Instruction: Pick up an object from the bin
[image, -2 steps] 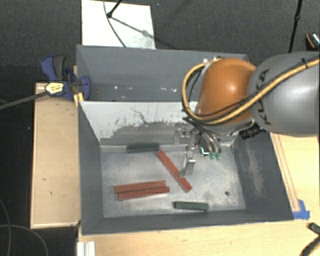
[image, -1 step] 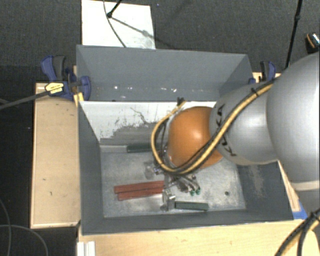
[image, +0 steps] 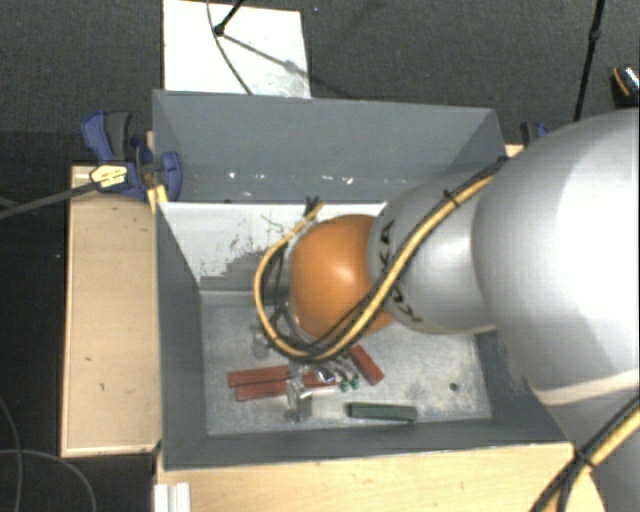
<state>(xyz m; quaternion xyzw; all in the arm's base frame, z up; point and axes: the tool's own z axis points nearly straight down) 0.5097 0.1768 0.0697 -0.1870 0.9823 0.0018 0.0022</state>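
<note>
Nearest my camera stands the silver arm (image: 560, 260), reaching in over the right edge of the grey bin (image: 185, 330), with its orange cover (image: 335, 275) and a loop of cable (image: 266, 300) above the middle of the floor. Beneath the cover the gripper (image: 297, 400) sits low, close to the floor and toward the near edge. I cannot tell how far it is open, and I can confirm nothing held in it. It stands at the right end of a red-brown bar (image: 255, 381), which lies flat along the near edge, left of centre. I note 2 further items: a shorter red-brown piece (image: 367, 366) just right of the gripper, lying at a slant, and a dark green bar (image: 381, 410) closer to the near edge, apart from both. Assessment: the red-brown bar looks stiff, light and thin, probably wood or plastic, and not fragile. Lying flat, it offers little height to grip. I judge the best hold to be across its narrow width near mid-length, since a hold at 1 end would likely let it tip.
</note>
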